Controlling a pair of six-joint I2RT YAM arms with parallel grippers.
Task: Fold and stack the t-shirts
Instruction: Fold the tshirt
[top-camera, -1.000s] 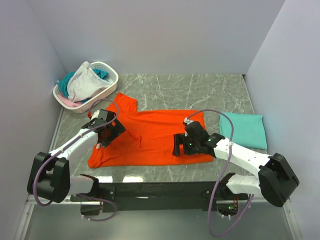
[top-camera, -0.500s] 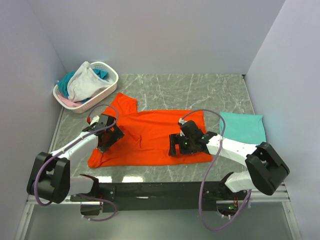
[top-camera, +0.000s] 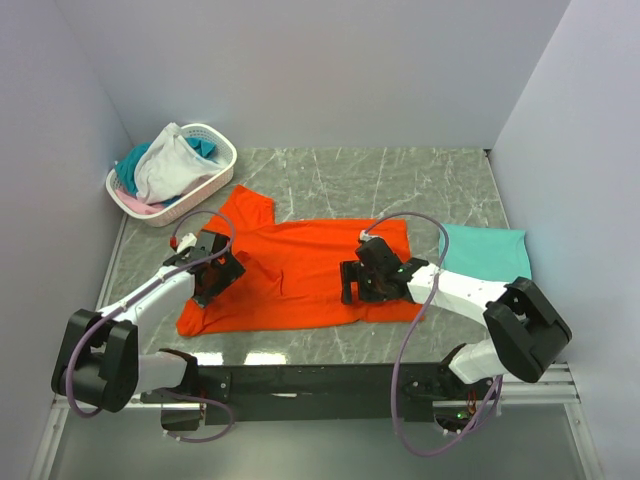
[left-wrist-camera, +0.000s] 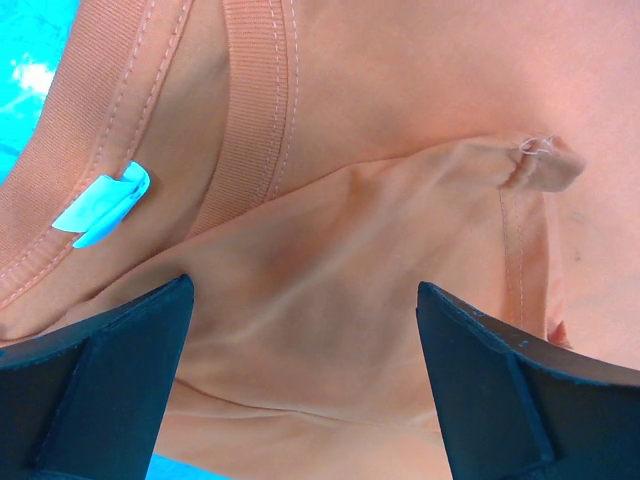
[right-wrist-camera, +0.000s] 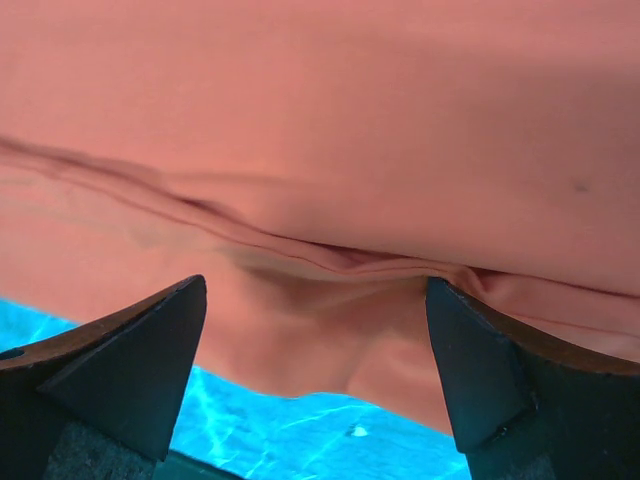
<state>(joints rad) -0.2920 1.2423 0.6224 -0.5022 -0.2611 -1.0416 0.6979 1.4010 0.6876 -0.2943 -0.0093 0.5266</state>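
Note:
A bright orange t-shirt (top-camera: 300, 272) lies spread flat mid-table, one sleeve pointing to the far left. My left gripper (top-camera: 207, 279) hangs open low over its left part, by the ribbed collar (left-wrist-camera: 258, 110) and a small label (left-wrist-camera: 100, 205); orange cloth (left-wrist-camera: 330, 260) shows between the wide jaws of the left gripper (left-wrist-camera: 305, 300). Over the shirt's near right edge my right gripper (top-camera: 352, 284) is open too. In the right wrist view the right gripper (right-wrist-camera: 315, 290) straddles a rumpled hem fold (right-wrist-camera: 330, 258). A folded teal t-shirt (top-camera: 487, 258) lies at the right.
A white perforated basket (top-camera: 228, 150) at the back left holds white, teal and pink garments (top-camera: 170, 165). Marble tabletop (top-camera: 400, 185) shows behind the shirt. Grey walls close in the left, back and right sides.
Both grippers have drawn in lower over the orange shirt: the left one slid toward the near left, the right one moved a little left. Both stayed open.

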